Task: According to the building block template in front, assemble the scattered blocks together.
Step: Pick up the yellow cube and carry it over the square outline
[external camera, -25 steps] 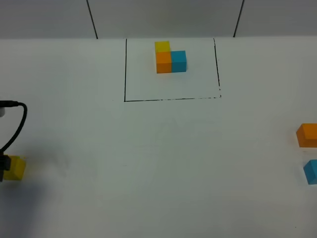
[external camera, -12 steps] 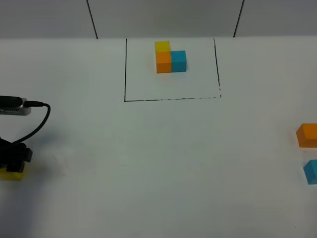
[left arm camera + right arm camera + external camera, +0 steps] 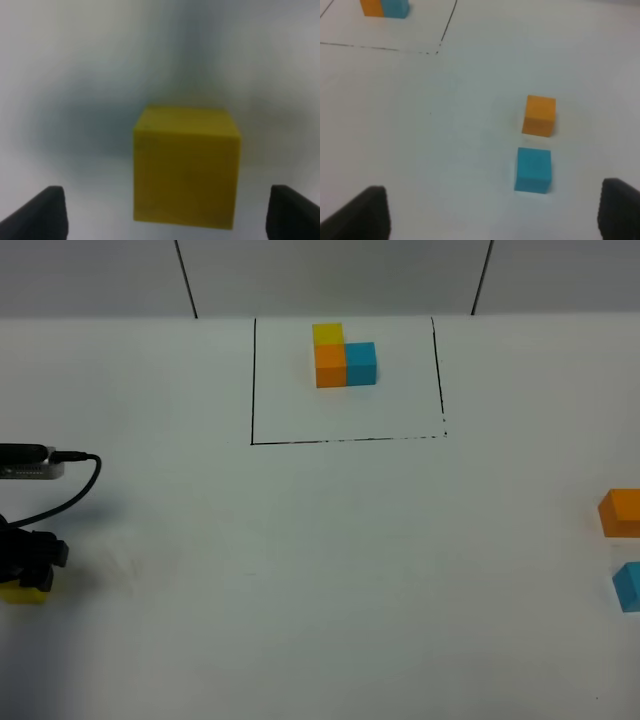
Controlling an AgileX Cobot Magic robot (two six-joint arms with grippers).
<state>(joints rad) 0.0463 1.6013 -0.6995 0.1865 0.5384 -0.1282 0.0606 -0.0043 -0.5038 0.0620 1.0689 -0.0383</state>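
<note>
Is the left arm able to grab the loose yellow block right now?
Probably yes. The left gripper is open and right over the yellow block, which lines up between its fingers. Nothing else shows in the gap.

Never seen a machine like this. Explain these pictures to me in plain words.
This is a two-armed robot at a white table. One picture looks down from a high camera; the other two come from cameras on each wrist. At the back, a black-line rectangle frames the template: yellow, orange and blue cubes joined in an L. The left gripper stands open around a loose yellow cube, not clamping it. The right gripper, also open, faces a loose orange cube and a blue cube lying apart. Nothing is held.
</note>
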